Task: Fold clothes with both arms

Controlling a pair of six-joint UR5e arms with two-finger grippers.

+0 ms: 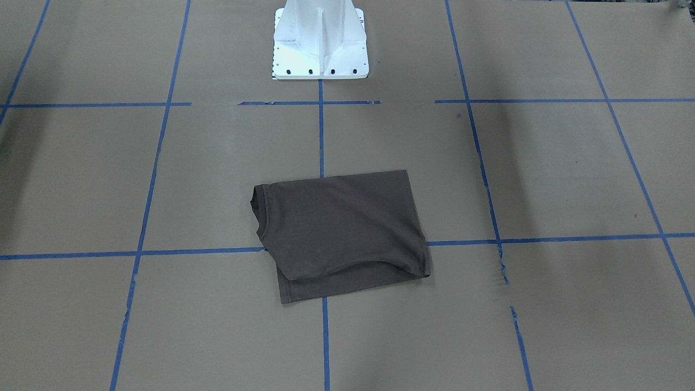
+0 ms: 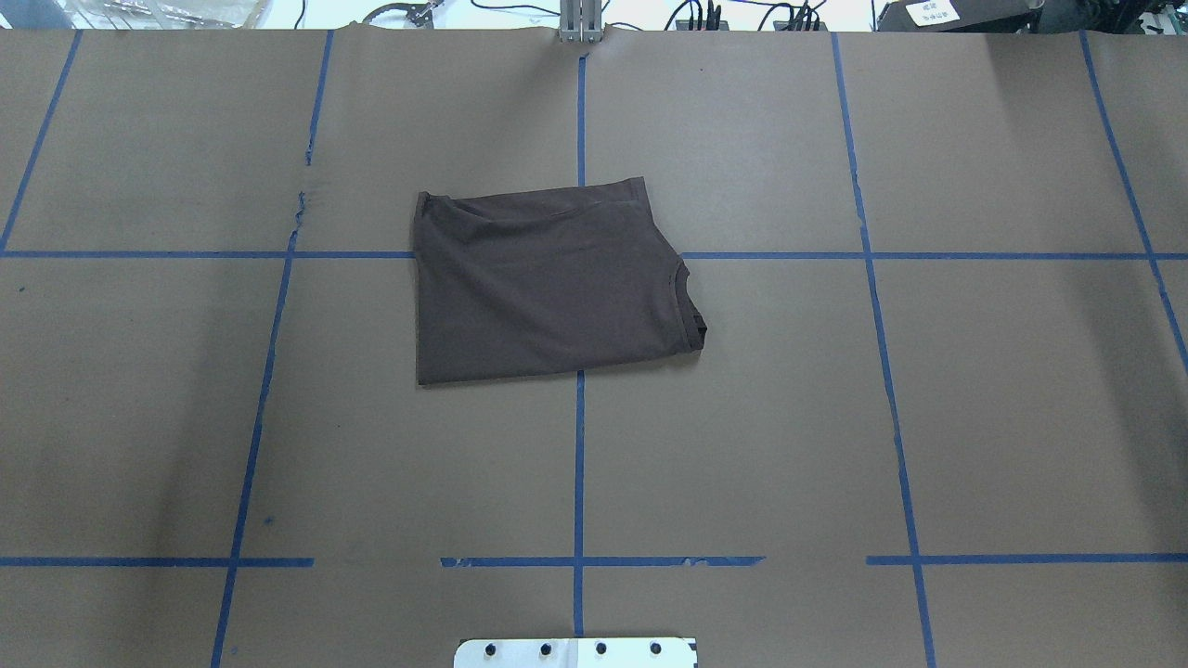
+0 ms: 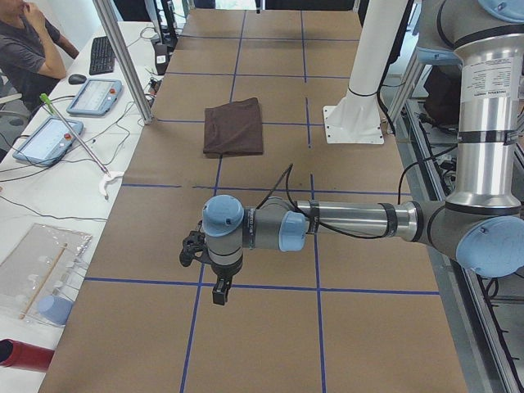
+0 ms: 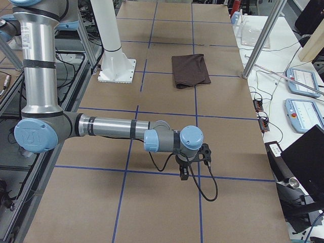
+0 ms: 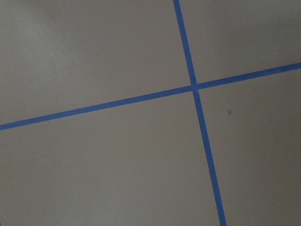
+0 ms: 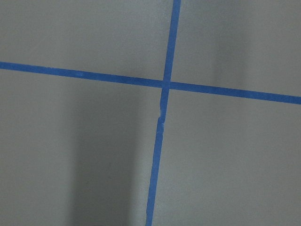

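Lying folded, T-shirt (image 2: 548, 288) well apart from both end effectors (image 3: 219, 291) (image 4: 184, 174)

**Even overhead light, soft shadows, crisp focus**

Light falls evenly from above on the brown table (image 2: 742, 417). Broad, faint shadow bands cross it towards both sides in the overhead and front-facing views, and soft upright ones show in the right wrist view. The white pedestal (image 1: 320, 43) glares to a bluish white. The T-shirt (image 1: 342, 228) reads dark, its folds only faintly modelled. The tape lines (image 5: 193, 87) are sharp in both wrist views.
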